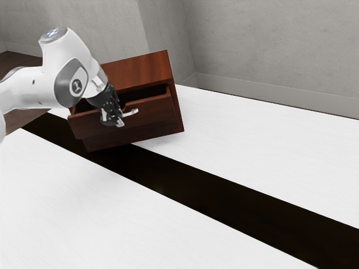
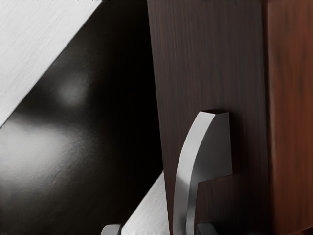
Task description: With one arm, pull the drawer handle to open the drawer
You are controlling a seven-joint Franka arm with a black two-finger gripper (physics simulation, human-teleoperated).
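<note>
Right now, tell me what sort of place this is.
Likely a bare simulated test room: plain grey walls, a white table crossed by a black stripe, and a wooden drawer cabinet with the gripper at its handle.

Seen from the side: white Franka arm in from the exterior view's upper left, black gripper right at the silver handle on the drawer front. Drawer out a little from the reddish-brown wooden cabinet, with a dark gap along its top edge. Cabinet on the white table, partly over a broad black band running diagonally across the tabletop, grey wall behind.
</note>
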